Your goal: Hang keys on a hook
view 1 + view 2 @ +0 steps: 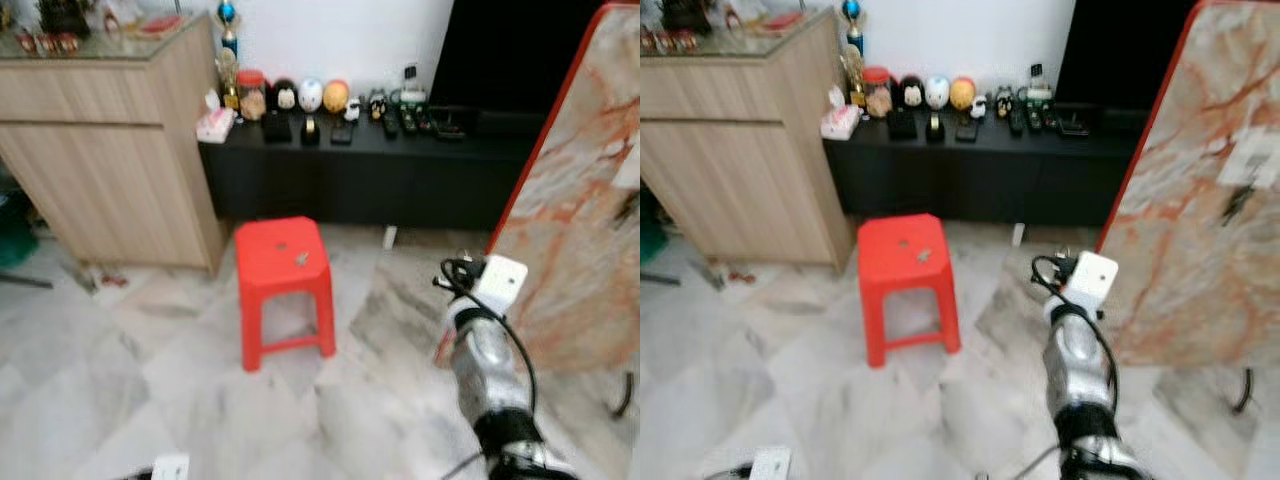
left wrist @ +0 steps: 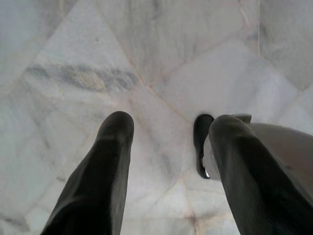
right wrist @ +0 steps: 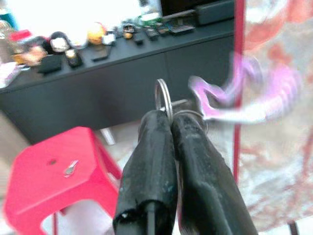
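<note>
1. Your right tool (image 3: 168, 120) is pinched fully closed on the keys (image 3: 195, 110), gripping at the one metal ring (image 3: 162, 95); a blurred pink tag swings from it.
2. Expect the bunch to be light, hard and slippery, and free to swing; hold it by the ring, as you do.
3. Your left tool (image 2: 166, 147) hangs idle over the marble floor (image 2: 73, 58), fingers spread wide apart and holding nothing.
4. One red stool (image 1: 283, 262) stands near the black bench (image 1: 350, 170), with one small metal piece (image 1: 302, 259) near the right edge of its seat.
5. You can make out a dark hook on a white plate on the marble panel.
</note>
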You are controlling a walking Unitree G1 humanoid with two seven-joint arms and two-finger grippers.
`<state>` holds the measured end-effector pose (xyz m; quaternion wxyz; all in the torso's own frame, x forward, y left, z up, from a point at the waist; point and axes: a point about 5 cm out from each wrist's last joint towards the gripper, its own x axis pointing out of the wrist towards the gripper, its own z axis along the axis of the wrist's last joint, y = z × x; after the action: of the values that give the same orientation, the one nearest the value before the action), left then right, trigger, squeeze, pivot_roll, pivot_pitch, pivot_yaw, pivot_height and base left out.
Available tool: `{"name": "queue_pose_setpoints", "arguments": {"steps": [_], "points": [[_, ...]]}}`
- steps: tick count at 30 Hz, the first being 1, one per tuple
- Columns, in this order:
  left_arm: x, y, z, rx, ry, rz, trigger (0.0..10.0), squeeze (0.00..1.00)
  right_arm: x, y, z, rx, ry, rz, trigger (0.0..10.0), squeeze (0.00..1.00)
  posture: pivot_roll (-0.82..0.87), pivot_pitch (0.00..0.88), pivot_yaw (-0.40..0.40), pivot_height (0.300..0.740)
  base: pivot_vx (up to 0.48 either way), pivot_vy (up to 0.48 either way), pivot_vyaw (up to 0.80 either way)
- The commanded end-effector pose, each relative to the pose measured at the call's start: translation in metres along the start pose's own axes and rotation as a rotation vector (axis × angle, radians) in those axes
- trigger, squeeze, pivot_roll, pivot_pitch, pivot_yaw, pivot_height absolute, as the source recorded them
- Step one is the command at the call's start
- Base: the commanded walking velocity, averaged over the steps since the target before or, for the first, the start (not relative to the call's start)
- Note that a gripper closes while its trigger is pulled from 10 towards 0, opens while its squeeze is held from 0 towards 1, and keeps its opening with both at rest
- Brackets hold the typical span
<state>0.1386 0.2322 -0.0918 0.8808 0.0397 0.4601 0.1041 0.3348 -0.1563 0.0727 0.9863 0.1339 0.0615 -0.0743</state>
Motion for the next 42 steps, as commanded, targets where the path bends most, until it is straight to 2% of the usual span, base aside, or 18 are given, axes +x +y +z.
{"name": "queue_pose_setpoints", "arguments": {"steps": [1, 23, 34, 42], "points": [[0.0, -0.005, -0.001, 0.012, 0.008, -0.015, 10.0, 0.0, 0.002, -0.007, 0.008, -0.008, -0.027, -0.02, 10.0, 0.0, -0.01, 0.0, -0.022, 0.74, 0.0, -0.398, 0.0], [-0.002, 0.0, -0.008, 0.037, 0.027, -0.027, 10.0, 0.0, 0.001, -0.012, 0.004, -0.011, -0.026, -0.029, 10.0, 0.0, -0.02, 0.0, -0.016, 0.74, 0.0, -0.4, 0.0], [-0.001, -0.005, -0.005, 0.034, 0.01, -0.046, 10.0, 0.0, 0.002, -0.014, 0.006, -0.012, -0.033, -0.037, 10.0, 0.0, -0.02, 0.0, -0.015, 0.74, 0.0, -0.404, 0.0], [0.0, -0.008, -0.002, 0.011, 0.002, -0.042, 10.0, 0.0, 0.001, -0.018, 0.004, -0.01, -0.029, -0.052, 10.0, 0.0, -0.02, 0.0, -0.017, 0.74, 0.0, -0.083, 0.0]]}}
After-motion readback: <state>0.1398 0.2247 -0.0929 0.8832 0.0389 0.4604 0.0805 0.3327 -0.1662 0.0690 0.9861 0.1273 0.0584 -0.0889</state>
